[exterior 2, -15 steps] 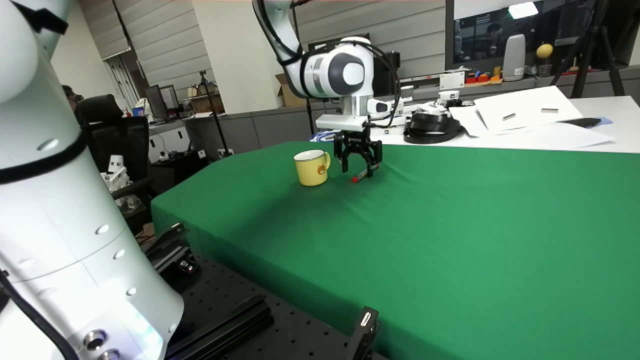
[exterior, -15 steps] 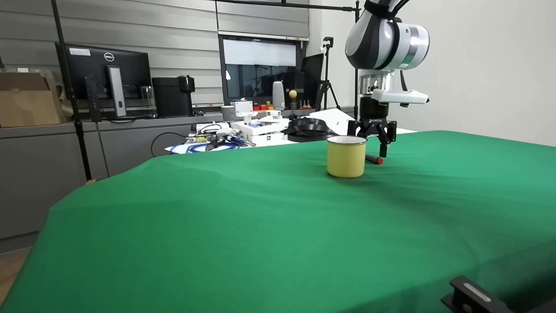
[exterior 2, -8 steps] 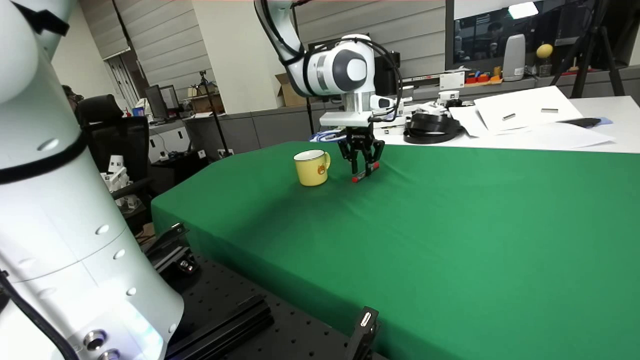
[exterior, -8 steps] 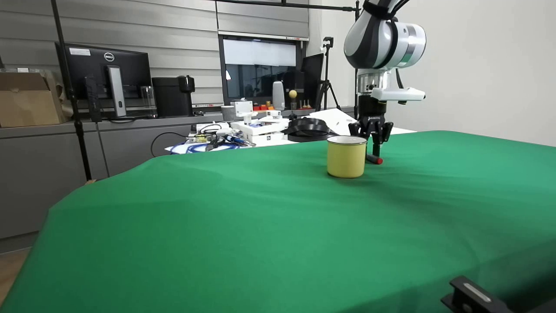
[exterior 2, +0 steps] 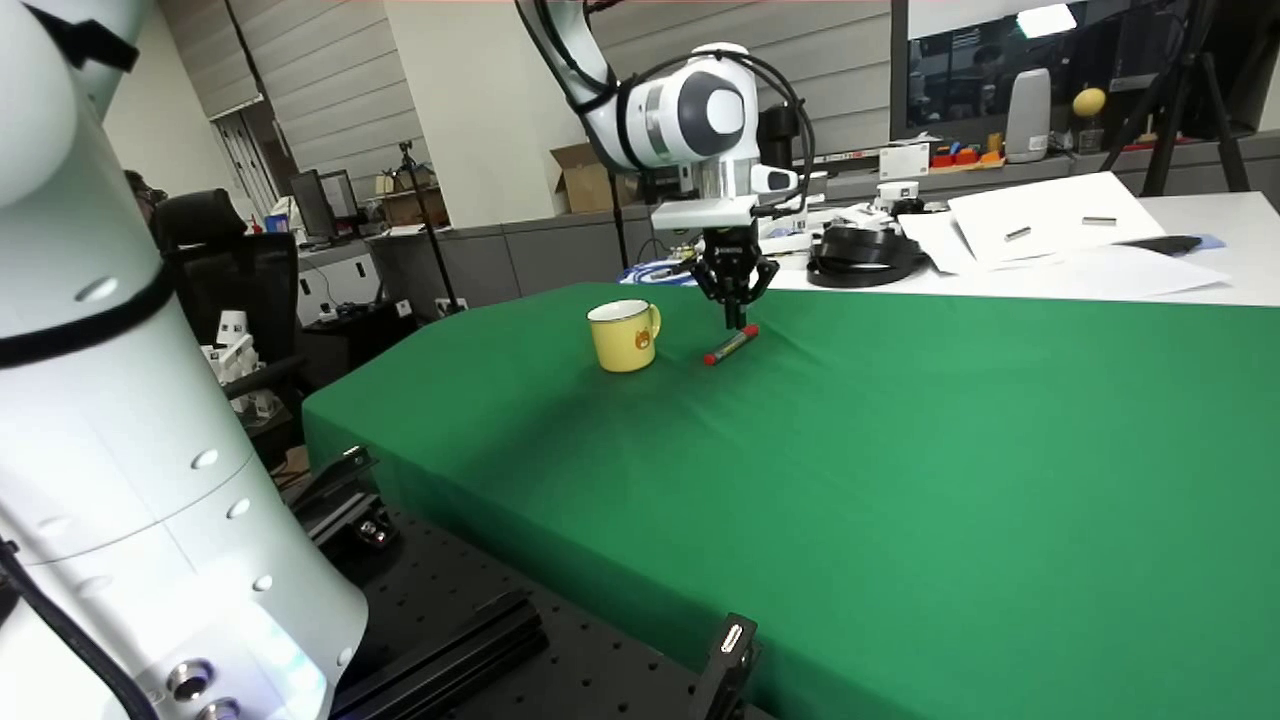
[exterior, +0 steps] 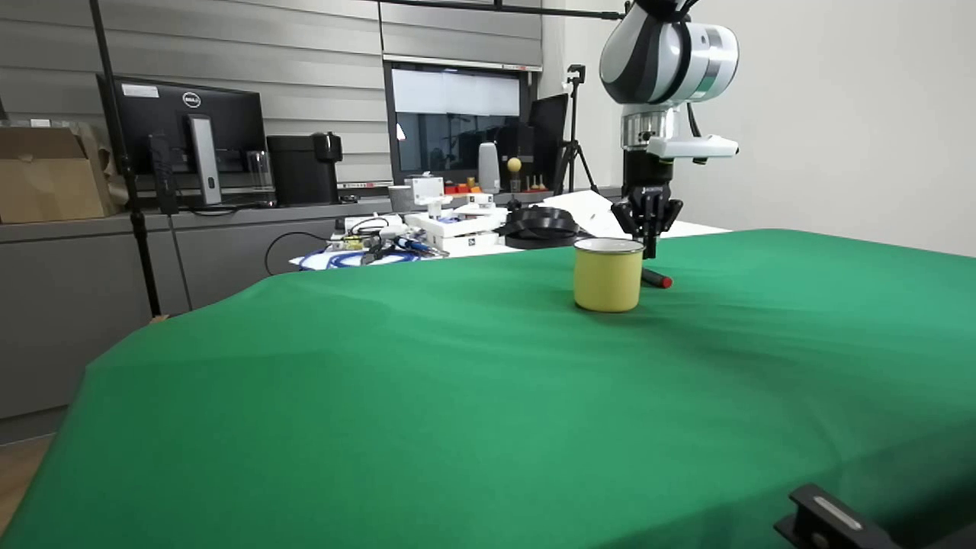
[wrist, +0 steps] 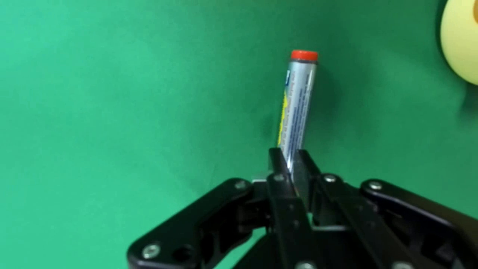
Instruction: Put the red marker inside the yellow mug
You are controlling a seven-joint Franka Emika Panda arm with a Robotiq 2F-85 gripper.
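The red marker [exterior 2: 731,345] has a silver-grey barrel and red ends and lies flat on the green cloth. My gripper [exterior 2: 736,322] is shut with nothing held, its fingertips slightly above the marker. A gap shows between the fingertips and the marker [exterior: 656,279] in an exterior view. From the wrist, the fingers [wrist: 278,160] overlap the near part of the marker [wrist: 297,101] and hide its near end. Upright beside the marker stands the yellow mug [exterior 2: 624,337], with a handle and a small orange picture. Only part of the mug [wrist: 463,41] enters the wrist view, at upper right.
Green cloth [exterior 2: 900,450] covers the table. Beyond its far edge, a white table [exterior 2: 1225,240] holds papers, a coiled black strap [exterior 2: 866,256] and white parts. Black clamps [exterior 2: 728,660] sit at the near edge.
My gripper came down around the marker open, closed, then rose with its fingers shut together. The marker stayed in place on the cloth, and the mug has not moved.
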